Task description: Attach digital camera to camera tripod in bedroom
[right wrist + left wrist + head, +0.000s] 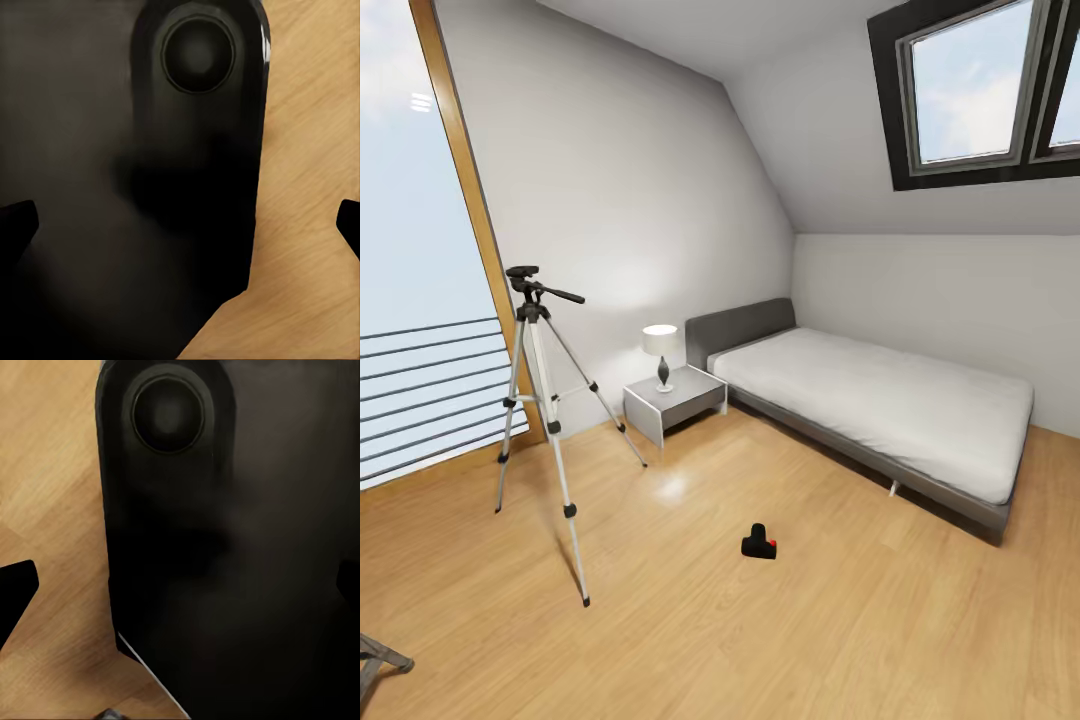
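Nothing attached yet: digital camera lies on the floor, well apart from camera tripod. Pick and mount remain. Both grippers probably spread, empty.

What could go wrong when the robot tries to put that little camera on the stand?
The digital camera lies low on the wood floor, so the robot must reach far down; a poor grasp could knock it away. The camera tripod stands on thin splayed legs, so a push while mounting might tip it.
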Tool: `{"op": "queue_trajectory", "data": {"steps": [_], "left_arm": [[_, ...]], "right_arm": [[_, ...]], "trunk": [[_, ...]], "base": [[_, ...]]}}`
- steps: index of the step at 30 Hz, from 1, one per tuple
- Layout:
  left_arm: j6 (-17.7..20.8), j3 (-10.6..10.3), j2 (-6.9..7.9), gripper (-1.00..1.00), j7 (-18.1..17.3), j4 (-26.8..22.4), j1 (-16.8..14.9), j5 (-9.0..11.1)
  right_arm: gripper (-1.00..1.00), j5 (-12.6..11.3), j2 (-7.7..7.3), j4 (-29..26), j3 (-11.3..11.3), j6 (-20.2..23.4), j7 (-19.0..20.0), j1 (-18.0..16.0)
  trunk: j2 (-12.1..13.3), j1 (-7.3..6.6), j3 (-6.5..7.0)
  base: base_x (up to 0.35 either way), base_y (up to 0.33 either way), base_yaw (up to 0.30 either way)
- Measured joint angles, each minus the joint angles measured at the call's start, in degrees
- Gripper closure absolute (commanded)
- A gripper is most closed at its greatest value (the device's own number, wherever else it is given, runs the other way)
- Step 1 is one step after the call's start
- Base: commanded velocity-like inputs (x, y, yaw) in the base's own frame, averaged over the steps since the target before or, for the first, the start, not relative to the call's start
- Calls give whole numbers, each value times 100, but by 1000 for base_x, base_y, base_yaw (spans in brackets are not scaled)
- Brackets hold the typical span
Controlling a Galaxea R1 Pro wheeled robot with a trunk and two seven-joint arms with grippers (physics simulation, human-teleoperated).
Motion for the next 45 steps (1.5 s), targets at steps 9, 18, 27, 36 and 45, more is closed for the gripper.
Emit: {"op": "queue_trajectory", "data": {"steps": [9,18,27,36,45], "left_arm": [[-34,40,-14,-100,40,-44,7,40],[-181,56,-65,-100,40,-161,7,62],[-198,56,-69,-100,40,-171,7,64],[-199,57,-69,-100,40,-172,7,70],[-199,57,-69,-100,40,-172,7,72]], "right_arm": [[-100,64,-50,9,32,40,22,-9],[-100,69,-106,9,22,12,17,-9],[-100,58,-111,9,-12,8,9,-9],[-100,58,-112,9,4,8,8,-9],[-100,63,-113,9,14,8,8,-9]], "trunk": [[1,0,1],[1,0,1],[1,0,1],[0,-2,1],[0,-3,1]], "base": [[0,0,0],[0,0,0],[0,0,0],[102,0,0],[289,0,0]]}}
